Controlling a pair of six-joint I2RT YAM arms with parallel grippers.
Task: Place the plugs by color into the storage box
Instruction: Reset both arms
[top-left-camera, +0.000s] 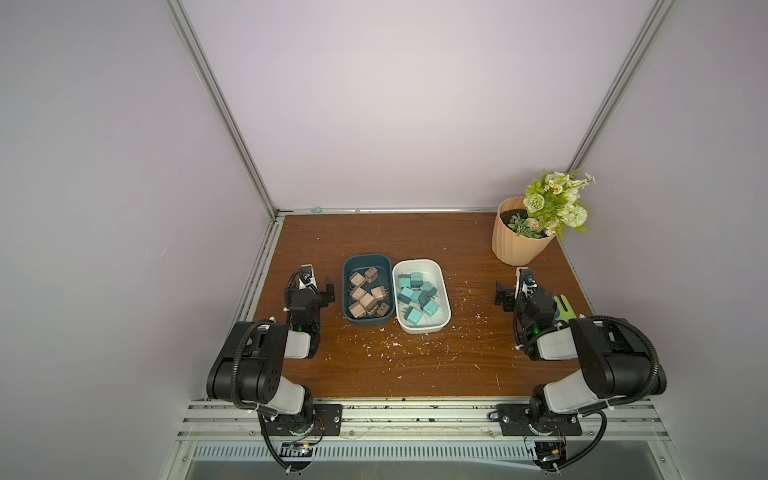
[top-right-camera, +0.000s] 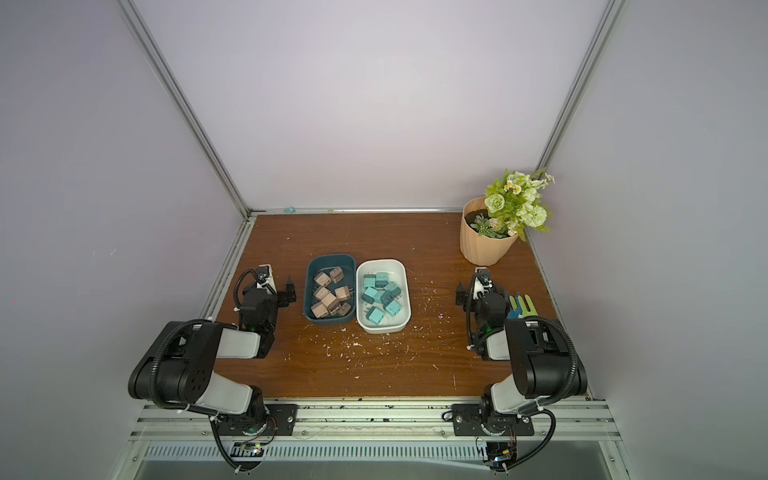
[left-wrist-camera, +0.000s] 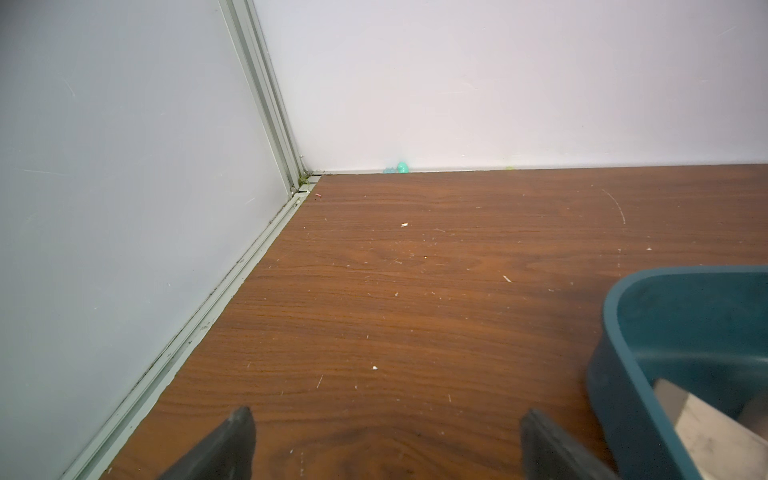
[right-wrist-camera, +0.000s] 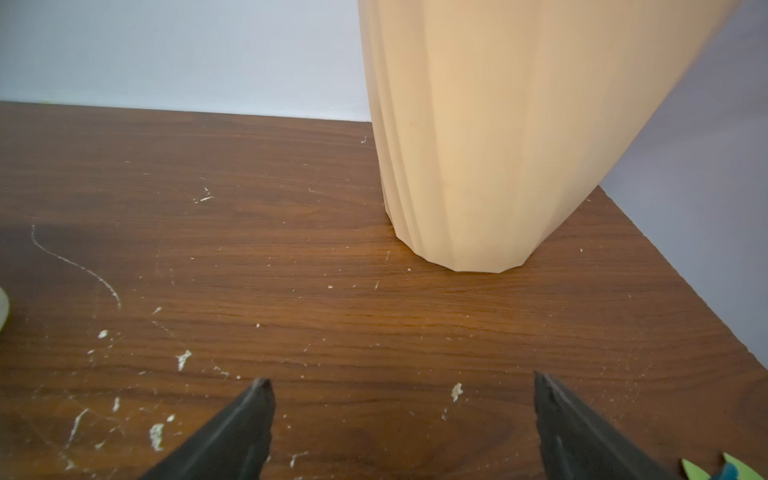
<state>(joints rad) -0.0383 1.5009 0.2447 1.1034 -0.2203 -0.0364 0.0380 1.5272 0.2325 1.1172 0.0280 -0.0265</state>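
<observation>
With left gripper (left-wrist-camera: 387, 415) and right gripper (right-wrist-camera: 402, 380) gaping empty, a careless swing could knock the dark box (left-wrist-camera: 611, 386) beside the left fingers (left-wrist-camera: 552, 449).

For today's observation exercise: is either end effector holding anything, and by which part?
Nothing is held: the left end effector and the right end effector both stand open and empty above the table.

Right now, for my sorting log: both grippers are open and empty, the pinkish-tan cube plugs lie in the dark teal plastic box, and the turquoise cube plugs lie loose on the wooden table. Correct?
Not quite: the turquoise cube plugs lie inside the white plastic box, not loose on the table, as both top views show. The rest holds.
</observation>
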